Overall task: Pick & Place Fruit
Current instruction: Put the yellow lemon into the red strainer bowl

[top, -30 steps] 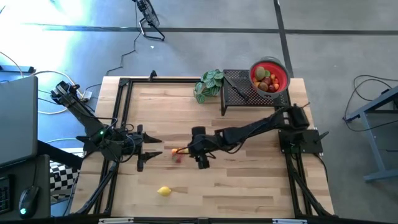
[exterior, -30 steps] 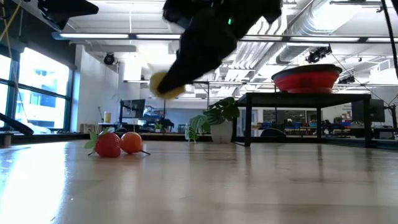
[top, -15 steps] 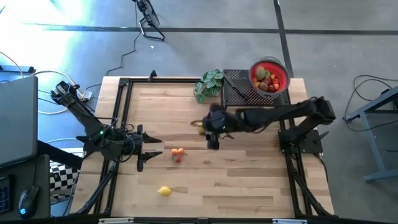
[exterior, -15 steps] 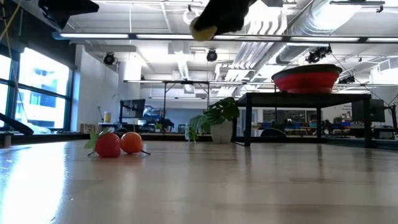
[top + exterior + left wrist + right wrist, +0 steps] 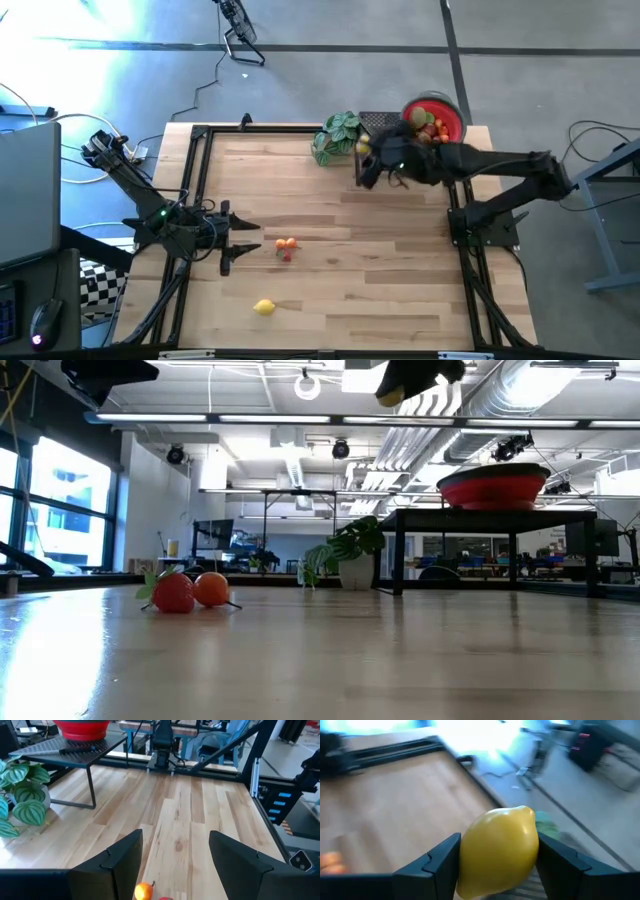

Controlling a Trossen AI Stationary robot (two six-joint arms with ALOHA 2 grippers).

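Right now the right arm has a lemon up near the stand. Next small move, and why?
Probably carry on toward the red bowl before opening. The right pincer is shut on the lemon, and in the high view it sits over the near edge of the black stand by the plant, short of the bowl. The left pincer waits open near the orange fruit.

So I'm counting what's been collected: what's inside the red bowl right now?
The red bowl holds a heap of small fruit in red, orange and green. The right claw, carrying a lemon, and its arm cover the bowl's left side, so no exact count.
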